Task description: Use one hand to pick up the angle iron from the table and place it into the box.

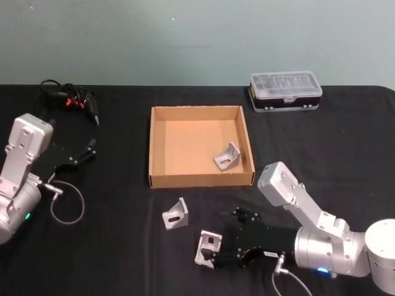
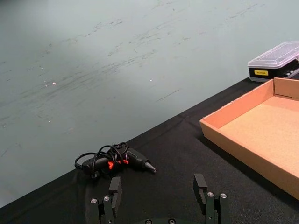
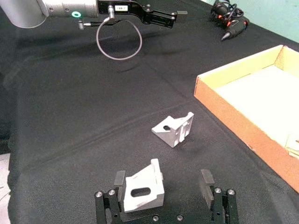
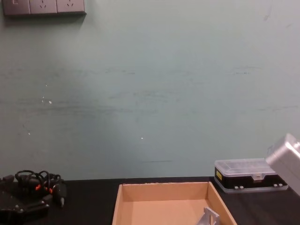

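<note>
On the black table [image 1: 111,253] my right gripper [image 1: 217,246] is low and open, its jaws on either side of an angle iron [image 1: 208,248]. In the right wrist view this angle iron [image 3: 141,191] rests against one finger [image 3: 119,179], with a gap to the other. A second angle iron [image 1: 176,214] lies just beyond it, in front of the tan box [image 1: 200,180]. A third angle iron [image 1: 228,156] lies inside the box, near its front right corner. My left gripper [image 2: 157,186] is open, parked at the table's left.
A black power tool with coiled cable [image 1: 71,98] lies at the far left. A clear-lidded plastic case [image 1: 285,90] stands behind the box on the right. A loop of grey cable [image 1: 66,206] hangs from the left arm.
</note>
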Controlling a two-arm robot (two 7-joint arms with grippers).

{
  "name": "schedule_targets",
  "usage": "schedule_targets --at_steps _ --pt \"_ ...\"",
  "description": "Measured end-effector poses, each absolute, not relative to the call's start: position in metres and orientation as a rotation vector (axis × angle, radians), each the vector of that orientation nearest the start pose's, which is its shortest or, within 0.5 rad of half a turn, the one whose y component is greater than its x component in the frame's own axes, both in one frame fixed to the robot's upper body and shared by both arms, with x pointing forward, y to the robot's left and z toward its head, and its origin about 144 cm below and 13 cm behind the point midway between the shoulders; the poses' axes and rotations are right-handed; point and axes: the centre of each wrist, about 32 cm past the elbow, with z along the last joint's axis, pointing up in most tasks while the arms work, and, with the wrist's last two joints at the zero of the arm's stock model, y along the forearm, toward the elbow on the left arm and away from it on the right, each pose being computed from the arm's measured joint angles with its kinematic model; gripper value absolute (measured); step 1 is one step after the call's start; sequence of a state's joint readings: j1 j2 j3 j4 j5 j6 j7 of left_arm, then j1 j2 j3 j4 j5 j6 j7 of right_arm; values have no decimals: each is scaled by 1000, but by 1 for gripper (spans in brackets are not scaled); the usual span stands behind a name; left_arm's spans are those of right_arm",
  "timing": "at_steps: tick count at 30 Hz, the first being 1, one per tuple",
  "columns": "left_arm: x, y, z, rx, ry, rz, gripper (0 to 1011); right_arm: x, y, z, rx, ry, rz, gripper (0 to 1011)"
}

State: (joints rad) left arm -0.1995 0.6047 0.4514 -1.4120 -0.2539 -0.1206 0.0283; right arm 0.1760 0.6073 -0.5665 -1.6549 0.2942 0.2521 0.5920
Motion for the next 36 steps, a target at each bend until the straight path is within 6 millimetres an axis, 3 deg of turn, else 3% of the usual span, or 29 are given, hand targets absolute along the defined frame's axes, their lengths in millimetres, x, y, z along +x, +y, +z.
schedule_targets --at_steps 14,21,28,29,36 --pt "489 310 1140 304 -285 1248 1011 458 -238 1165 -461 39 -487 973" --pt "489 310 1140 304 -285 1248 1011 458 -238 1164 -456 39 -486 812" --pt "489 310 1140 304 -285 1248 1011 457 -237 1163 -450 36 -488 600" --pt "489 310 1140 304 -285 1248 1011 457 -237 1163 -449 36 -488 520" --pt "489 310 1140 304 -285 1248 1011 457 -236 1162 -449 36 -487 332"
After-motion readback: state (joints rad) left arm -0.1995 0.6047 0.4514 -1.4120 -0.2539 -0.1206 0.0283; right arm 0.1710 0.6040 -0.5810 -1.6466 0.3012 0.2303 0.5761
